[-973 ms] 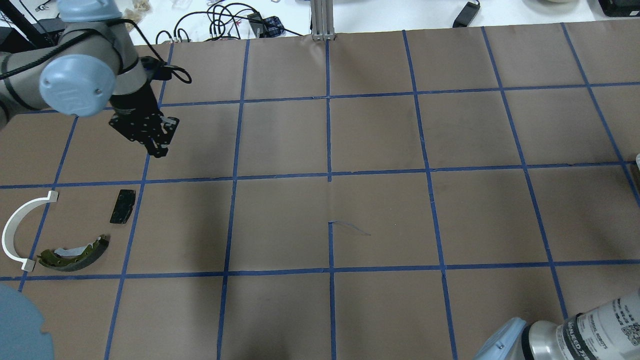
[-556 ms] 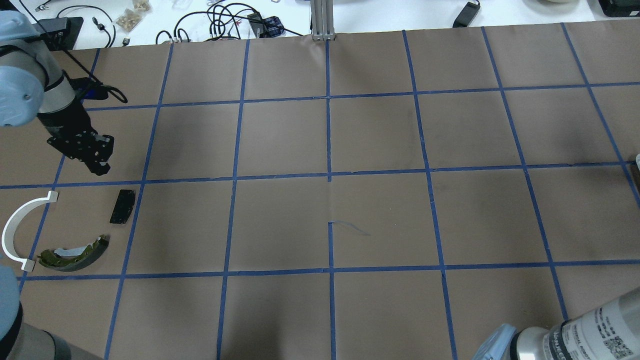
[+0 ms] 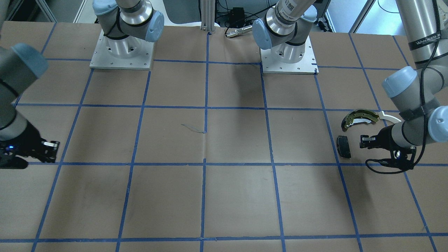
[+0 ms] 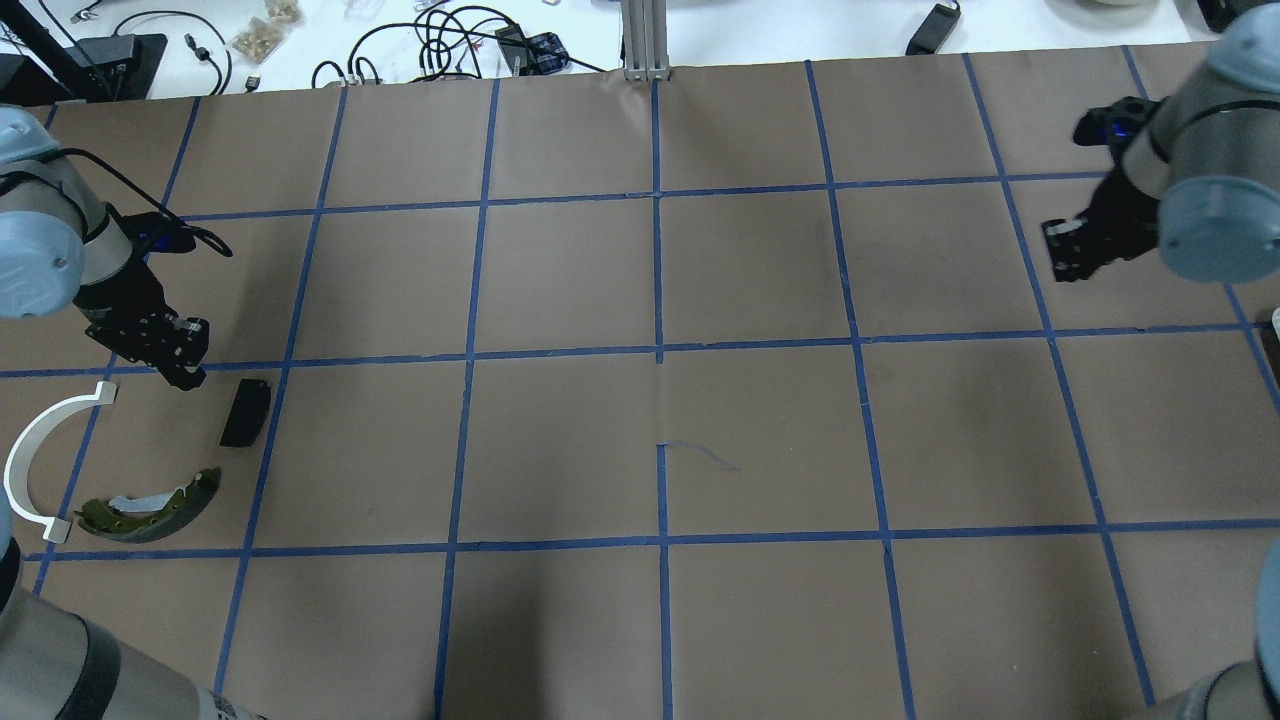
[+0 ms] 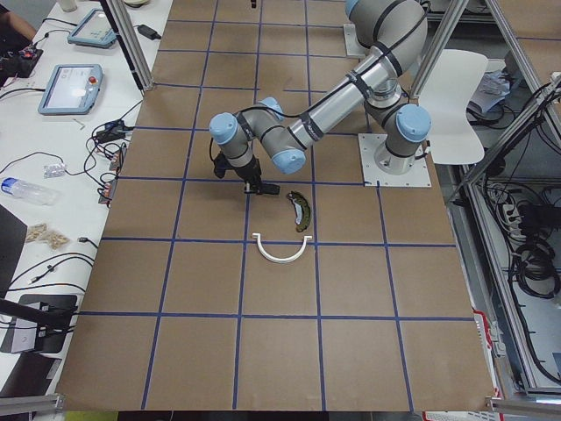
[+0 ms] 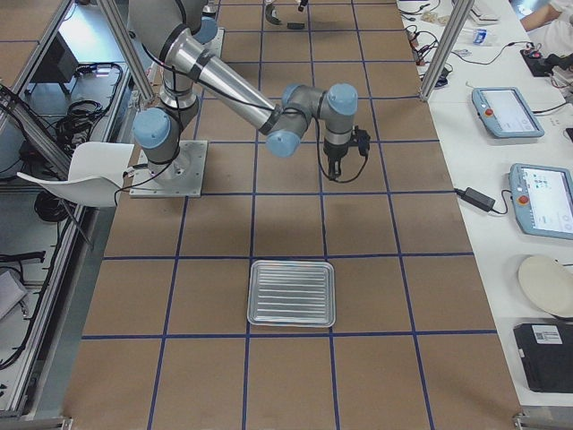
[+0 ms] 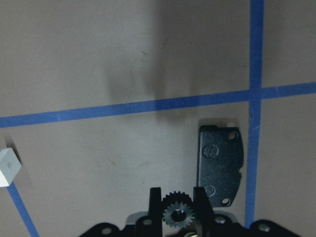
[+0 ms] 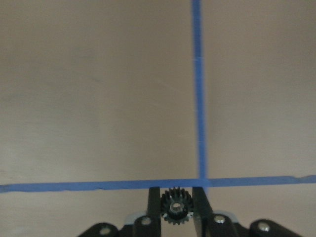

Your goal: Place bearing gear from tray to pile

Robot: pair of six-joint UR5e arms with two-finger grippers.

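Brown table (image 4: 560,280); L gripper (image 7: 177,195) (gear (image 7: 177,213) pinched) nr dark pad (image 7: 220,165).

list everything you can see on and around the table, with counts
bearing gear: 2, black, this one between the fingers of the left gripper, the other in the right gripper
dark pad: 1, black, flat on the table just beside the left gripper
crescent shoe: 1, yellow-green, nearer the robot than the pad
arc strip: 1, white, at the table's left edge, next to the shoe
tray: 1, silver, ribbed, at the table's right end
table: 1, brown paper with a blue tape grid
arms: 2, grey with light-blue caps, left, right
grippers: 2, black, each shut on a gear above the table
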